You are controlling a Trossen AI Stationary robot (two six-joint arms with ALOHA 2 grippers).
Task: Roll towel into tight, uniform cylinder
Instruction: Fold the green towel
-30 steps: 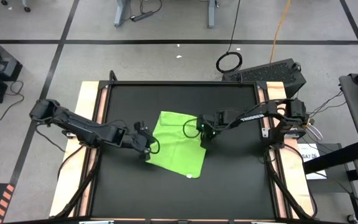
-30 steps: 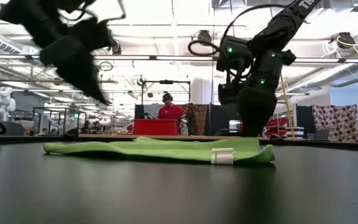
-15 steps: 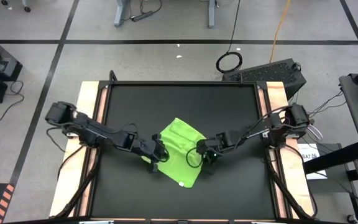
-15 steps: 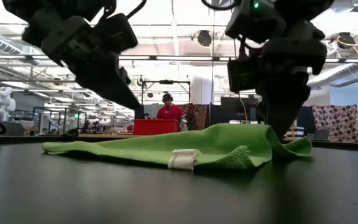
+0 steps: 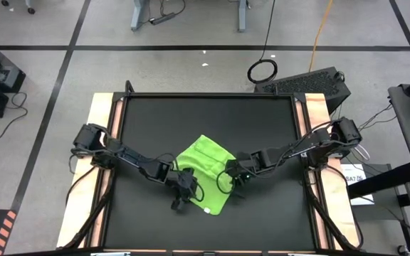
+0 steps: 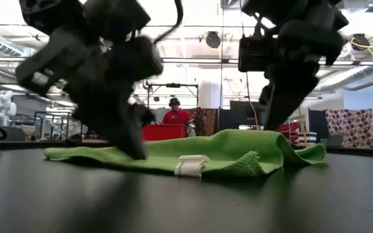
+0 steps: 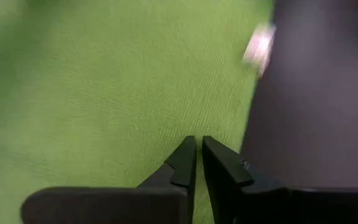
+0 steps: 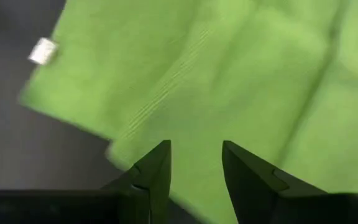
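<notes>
One green towel (image 5: 206,173) lying loose on black desk (image 5: 262,121), left gripper (image 5: 181,200) jaws together at its near-left edge, right gripper (image 5: 235,176) jaws apart over its right edge.

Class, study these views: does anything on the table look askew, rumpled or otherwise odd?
Yes. The towel lies skewed on the table, not squared to its edges. In the low view its side under the right gripper is humped up while the rest lies flat. The left gripper is at its opposite edge. No roll shows yet.
</notes>
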